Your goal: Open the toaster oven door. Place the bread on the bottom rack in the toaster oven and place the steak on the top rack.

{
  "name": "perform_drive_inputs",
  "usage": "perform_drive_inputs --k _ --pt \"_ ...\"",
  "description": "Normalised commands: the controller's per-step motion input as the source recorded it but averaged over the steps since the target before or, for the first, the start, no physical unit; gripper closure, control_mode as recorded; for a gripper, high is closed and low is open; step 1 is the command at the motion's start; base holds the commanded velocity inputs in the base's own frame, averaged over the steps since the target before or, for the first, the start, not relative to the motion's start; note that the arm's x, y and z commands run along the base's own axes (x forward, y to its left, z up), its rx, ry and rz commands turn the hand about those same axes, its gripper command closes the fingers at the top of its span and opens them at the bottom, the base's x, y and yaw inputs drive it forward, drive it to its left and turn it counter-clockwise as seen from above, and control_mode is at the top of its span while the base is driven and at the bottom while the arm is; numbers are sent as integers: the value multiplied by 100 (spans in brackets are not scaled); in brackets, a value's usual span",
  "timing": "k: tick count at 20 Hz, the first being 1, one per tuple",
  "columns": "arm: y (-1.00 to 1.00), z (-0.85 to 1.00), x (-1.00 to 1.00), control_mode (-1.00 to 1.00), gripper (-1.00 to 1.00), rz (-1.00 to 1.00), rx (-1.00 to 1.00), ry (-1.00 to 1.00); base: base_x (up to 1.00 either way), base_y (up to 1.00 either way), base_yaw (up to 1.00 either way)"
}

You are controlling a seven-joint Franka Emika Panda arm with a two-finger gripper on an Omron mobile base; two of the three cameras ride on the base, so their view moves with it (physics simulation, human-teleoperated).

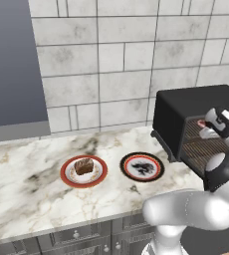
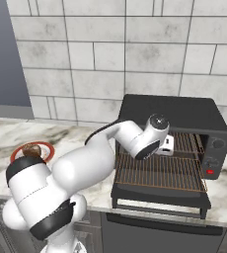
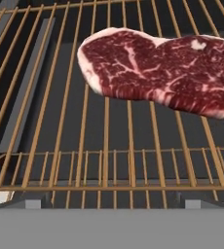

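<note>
1. Over to the right base view: the toaster oven (image 2: pixel 172 143) sits on the marble worktop (image 2: pixel 81 143) against the tiled wall, and its toaster oven door (image 2: pixel 160 195) is folded flat down at the front, hanging out to the worktop's front edge.
2. That same view lays out both wire shelves, the top rack (image 2: pixel 187 143) high in the cavity and the bottom rack (image 2: pixel 160 173) drawn forward over the dropped door.
3. The arm reaches into the mouth at top-rack height, and the end effector (image 2: pixel 167 146) sits just inside; from here the finger gap is too small to read.
4. Hand view now: the steak (image 3: pixel 167 73) lies flat on the orange wires of the top rack, red and marbled, toward the upper right, with bare wire to its left and in front.
5. Both fingertips show there, and nothing is pinched; the fingers stand spread wide.
6. Left base view gives the rest: the bread (image 1: pixel 84 166) sits on a red-rimmed plate (image 1: pixel 66 174) well left of the oven.
7. Just beside it, nearer the oven, lies a second plate (image 1: pixel 131 169), dark-patterned.
8. Open worktop lies to the left of and in front of both plates; the bottom rack carries nothing visible.
</note>
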Motion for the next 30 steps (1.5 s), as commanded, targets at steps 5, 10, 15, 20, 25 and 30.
perform_drive_inputs --k 5,10,15,20,25,30 --pt "0 13 44 -100 -100 5 4 -2 0 0 0" --pt "0 9 33 -100 -100 6 2 -5 0 0 0" --pt "0 3 24 -100 -100 5 2 -8 0 0 0" --pt "0 7 12 -100 -100 5 0 -6 0 0 0" --pt "0 17 -1 -100 -100 6 0 -1 0 0 0" --pt "-12 15 -28 -100 -100 5 0 0 0 0 0"
